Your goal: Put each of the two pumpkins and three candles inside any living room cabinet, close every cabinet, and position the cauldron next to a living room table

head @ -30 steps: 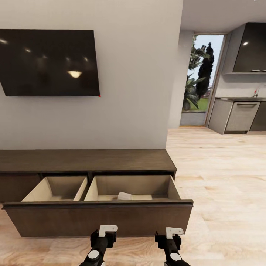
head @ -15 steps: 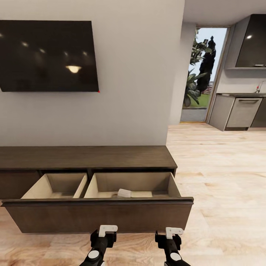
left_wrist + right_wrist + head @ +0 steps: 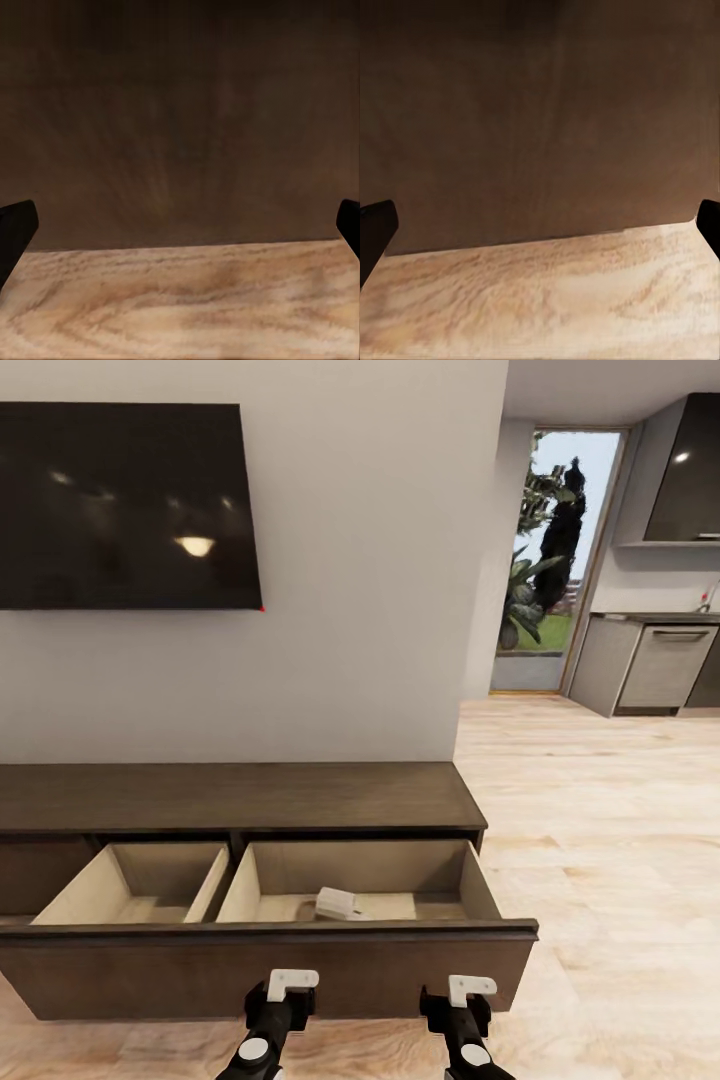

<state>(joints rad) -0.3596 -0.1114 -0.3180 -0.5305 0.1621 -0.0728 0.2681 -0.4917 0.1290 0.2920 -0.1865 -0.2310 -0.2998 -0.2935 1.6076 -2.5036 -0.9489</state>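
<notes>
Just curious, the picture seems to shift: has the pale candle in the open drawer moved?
No. The candle keeps its spot in the cabinet's right drawer compartment, left of its middle; the camera shifted, not the candle.

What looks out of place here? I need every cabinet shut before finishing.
The cabinet has its wide drawer pulled fully out, showing two pale compartments. One candle lies tipped on its side in the right compartment; the left one looks empty. Both grippers, left and right, are open, facing the drawer front.
</notes>
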